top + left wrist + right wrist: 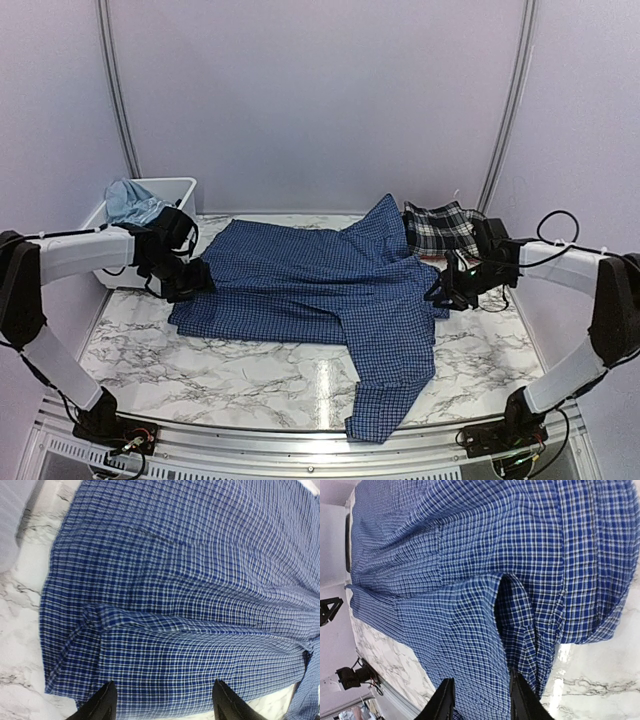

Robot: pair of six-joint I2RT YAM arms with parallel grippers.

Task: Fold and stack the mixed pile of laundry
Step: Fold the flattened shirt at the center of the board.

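A navy small-check button shirt (320, 285) lies spread flat across the marble table, one sleeve trailing toward the near edge. My left gripper (192, 278) hovers at the shirt's left edge. In the left wrist view the left gripper (162, 700) is open wide, with flat shirt cloth (175, 605) below it. My right gripper (447, 290) is at the shirt's right edge. Seen from its own wrist, the right gripper (481, 698) is open more narrowly over the shirt (470, 570). A black-and-white plaid piece (440, 228) lies at the back right. A light blue garment (130, 200) sits in the bin.
A white plastic bin (178, 186) stands at the back left, just behind my left arm. Bare marble table (230, 365) shows in front of the shirt. A metal rail (300, 440) runs along the near edge. Straight poles stand against the back wall.
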